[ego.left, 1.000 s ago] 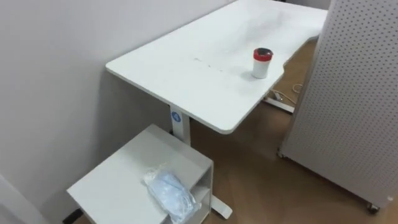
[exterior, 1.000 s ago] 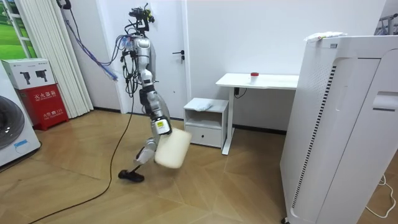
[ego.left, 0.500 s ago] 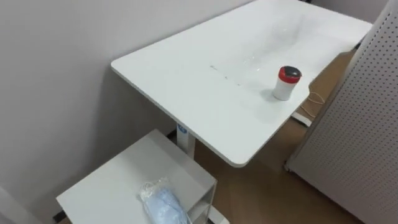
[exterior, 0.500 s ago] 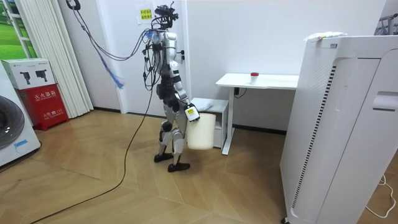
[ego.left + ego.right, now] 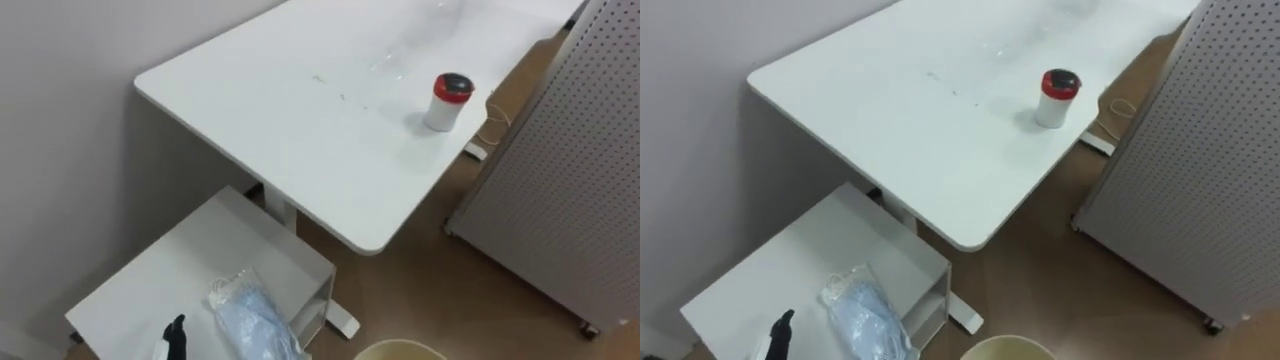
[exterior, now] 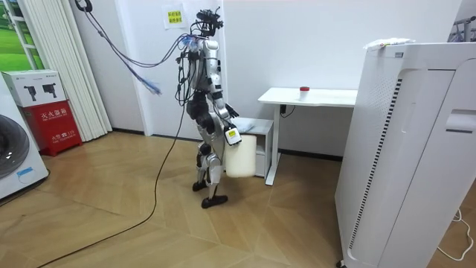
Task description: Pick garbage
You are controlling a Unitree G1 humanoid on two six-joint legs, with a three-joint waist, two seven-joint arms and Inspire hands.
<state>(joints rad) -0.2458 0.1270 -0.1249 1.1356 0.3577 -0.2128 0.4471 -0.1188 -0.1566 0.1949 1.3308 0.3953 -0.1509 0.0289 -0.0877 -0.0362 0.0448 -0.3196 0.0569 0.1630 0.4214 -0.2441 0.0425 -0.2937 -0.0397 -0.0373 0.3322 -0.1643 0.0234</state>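
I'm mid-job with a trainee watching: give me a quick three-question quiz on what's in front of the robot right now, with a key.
1. True or false: the red-lidded cup stands on the low cabinet.
2. Multiple choice: the crumpled plastic bag lies on A) the white desk, B) the low cabinet, C) the floor.
3. Fill in: the cream rim at the eye views' bottom edge belongs to a ____.
Key: 1 false, it stands on the white desk; 2 B; 3 bin.
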